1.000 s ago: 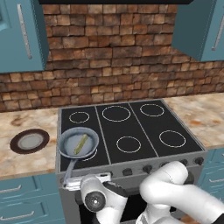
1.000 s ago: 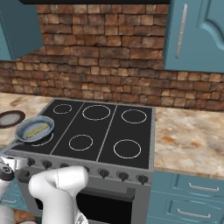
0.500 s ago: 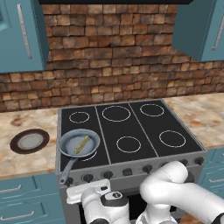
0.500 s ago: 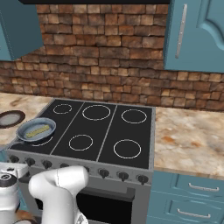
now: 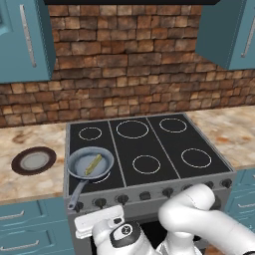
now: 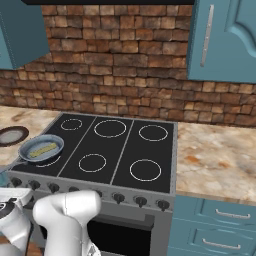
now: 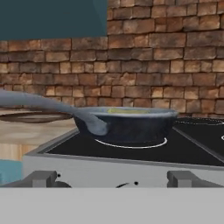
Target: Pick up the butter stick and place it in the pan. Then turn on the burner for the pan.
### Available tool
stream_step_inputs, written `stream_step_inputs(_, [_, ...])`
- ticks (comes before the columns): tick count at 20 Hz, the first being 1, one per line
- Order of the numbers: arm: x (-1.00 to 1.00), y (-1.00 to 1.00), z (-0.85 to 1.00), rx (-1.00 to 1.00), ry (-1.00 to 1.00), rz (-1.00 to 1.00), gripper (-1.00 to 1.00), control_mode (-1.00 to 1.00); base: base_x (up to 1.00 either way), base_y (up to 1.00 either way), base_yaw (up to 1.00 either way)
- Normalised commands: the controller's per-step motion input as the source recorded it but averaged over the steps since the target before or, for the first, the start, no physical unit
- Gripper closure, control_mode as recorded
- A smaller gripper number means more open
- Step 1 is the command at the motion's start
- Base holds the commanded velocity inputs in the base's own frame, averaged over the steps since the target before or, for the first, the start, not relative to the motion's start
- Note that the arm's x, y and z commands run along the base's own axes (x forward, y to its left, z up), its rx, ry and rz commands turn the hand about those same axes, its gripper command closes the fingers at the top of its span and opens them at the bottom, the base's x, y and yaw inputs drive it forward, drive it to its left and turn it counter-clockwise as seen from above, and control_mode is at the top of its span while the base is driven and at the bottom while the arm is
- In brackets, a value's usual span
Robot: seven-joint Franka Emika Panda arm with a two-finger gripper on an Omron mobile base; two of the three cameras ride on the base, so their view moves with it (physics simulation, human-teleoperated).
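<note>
The grey-blue pan (image 5: 78,167) sits on the front-left burner (image 5: 102,178) of the black stove top, its long handle pointing toward the stove's front edge. The yellow-green butter stick (image 5: 93,165) lies inside the pan. From the right base view the pan (image 6: 30,147), the butter stick (image 6: 42,149) and the burner's ring (image 6: 48,163) show at the left. My gripper (image 5: 99,220) hangs low in front of the stove's knob row, below the pan's handle, open and holding nothing. The hand view looks level at the pan (image 7: 127,125), with the butter stick (image 7: 127,111) just above its rim.
A row of dark knobs (image 5: 144,195) runs along the stove's front panel; two knobs (image 7: 41,178) sit close to the hand. A dark brown plate (image 5: 34,160) lies on the counter left of the stove. Blue drawers stand on both sides.
The hand has turned in front of the stove and sunk a little below the knob row. The pan and butter stick have settled slightly.
</note>
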Motion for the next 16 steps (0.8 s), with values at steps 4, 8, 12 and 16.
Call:
stream_step_inputs(4, [0.00,0.42,0.00,0.00,-0.05,0.00,-1.00,-1.00,0.00,0.00,0.00])
stream_step_inputs(8, [0.00,0.37,-0.01,0.00,0.00,0.00,-1.00,-1.00,0.00,0.00,0.00])
stream_step_inputs(12, [0.00,0.34,-0.04,0.00,0.00,0.00,-1.00,-1.00,0.00,0.00,0.00])
stream_step_inputs(16, [0.00,0.03,-0.03,0.04,0.00,0.00,-1.00,-1.00,0.00,0.00,0.00])
